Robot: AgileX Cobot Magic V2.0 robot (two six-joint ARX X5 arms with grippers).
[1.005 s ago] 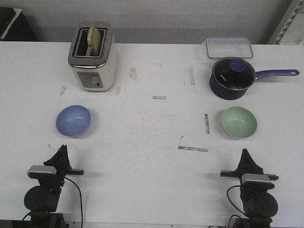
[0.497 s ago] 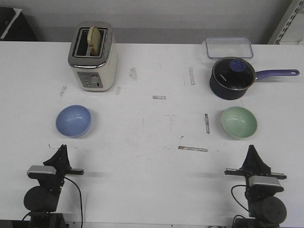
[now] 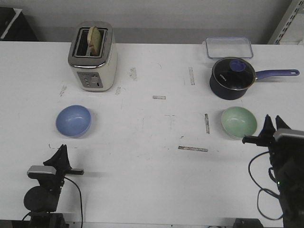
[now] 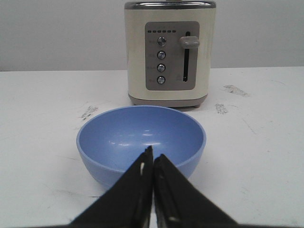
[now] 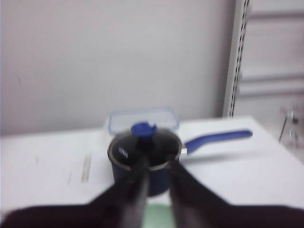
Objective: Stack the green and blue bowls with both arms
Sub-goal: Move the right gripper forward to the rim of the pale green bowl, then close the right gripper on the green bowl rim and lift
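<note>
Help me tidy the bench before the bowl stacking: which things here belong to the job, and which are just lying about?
Belong to the job:
blue bowl
green bowl
left gripper
right gripper

Just lying about:
toaster with a slice of bread
lidded saucepan
clear plastic container

Blue bowl [image 4: 141, 142]: smooth, satin sheen, soft highlights inside; looks like plastic. Green bowl [image 3: 239, 122]: same smooth finish, pale, faintly glossy.

Toaster [image 4: 169, 52]: cream body, semi-gloss; brushed metal top rim and panel, shiny round metal knobs.

Saucepan [image 3: 232, 78]: dark glossy body, glass-like lid with reflections, metal rim band, smooth blue handle and knob.

Storage box [image 3: 229, 47]: clear plastic, shiny.

Desk [image 3: 156, 128]: matt white, scuffed, grey smears and worn tape marks.

Left gripper [image 4: 153, 164]: black jaws, dull matt. Right gripper [image 5: 155, 183]: black, blurred, finish unclear.
</note>
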